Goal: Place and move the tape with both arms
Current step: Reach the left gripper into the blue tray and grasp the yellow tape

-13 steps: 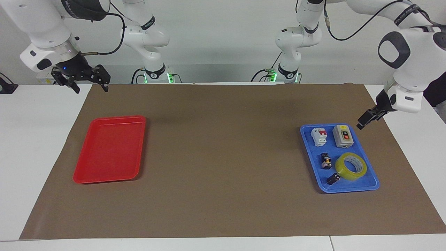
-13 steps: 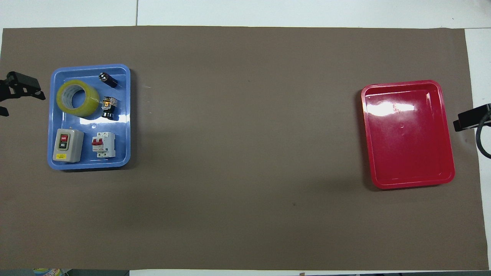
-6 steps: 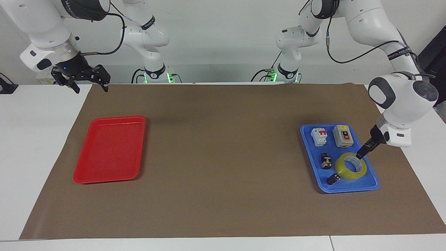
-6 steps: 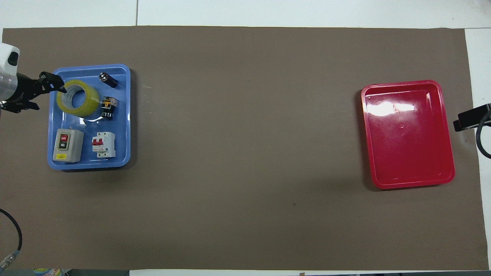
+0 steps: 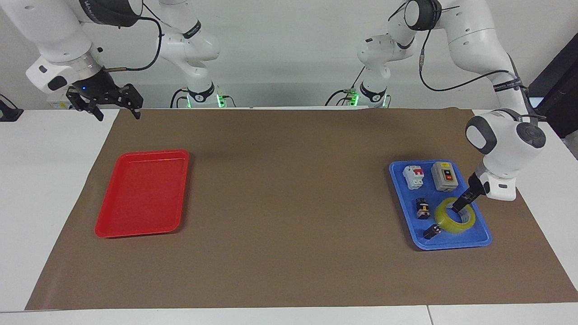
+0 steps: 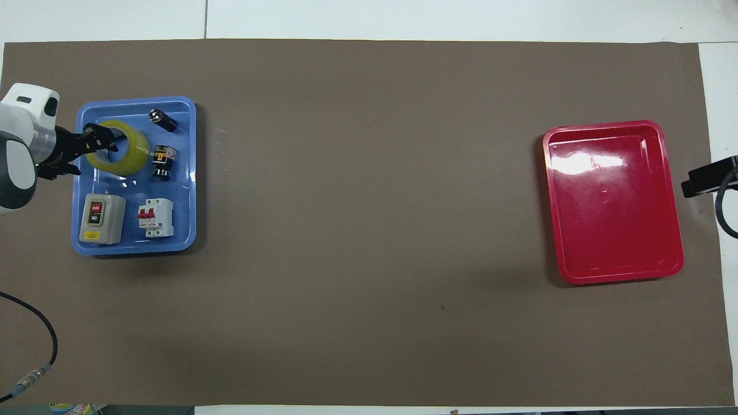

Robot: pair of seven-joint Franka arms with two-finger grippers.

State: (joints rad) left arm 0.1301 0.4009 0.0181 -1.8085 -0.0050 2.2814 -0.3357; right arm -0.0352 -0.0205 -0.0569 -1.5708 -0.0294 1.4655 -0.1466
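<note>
The yellow tape [image 5: 451, 224] lies flat in the blue tray [image 5: 479, 239] at the left arm's end of the table, and shows in the overhead view [image 6: 131, 154] too. My left gripper [image 5: 456, 208] is down at the roll, open. One finger reaches into the roll's hole and the other stays outside its wall, toward the tray's edge [image 6: 86, 151]. My right gripper [image 5: 115, 106] is open and empty. It hangs in the air over the mat's edge at the right arm's end, and only its tip shows in the overhead view [image 6: 700, 183].
The blue tray [image 6: 135, 246] also holds a grey switch box [image 6: 102, 218], a white circuit breaker [image 6: 155, 217], a black-and-yellow push button [image 6: 163, 161] and a small black part [image 6: 161, 118]. An empty red tray [image 5: 142, 192] lies at the right arm's end. A brown mat covers the table.
My left gripper has come down from beside the blue tray onto the tape, and one finger is now inside the ring. The tape has not moved. The right arm has not moved.
</note>
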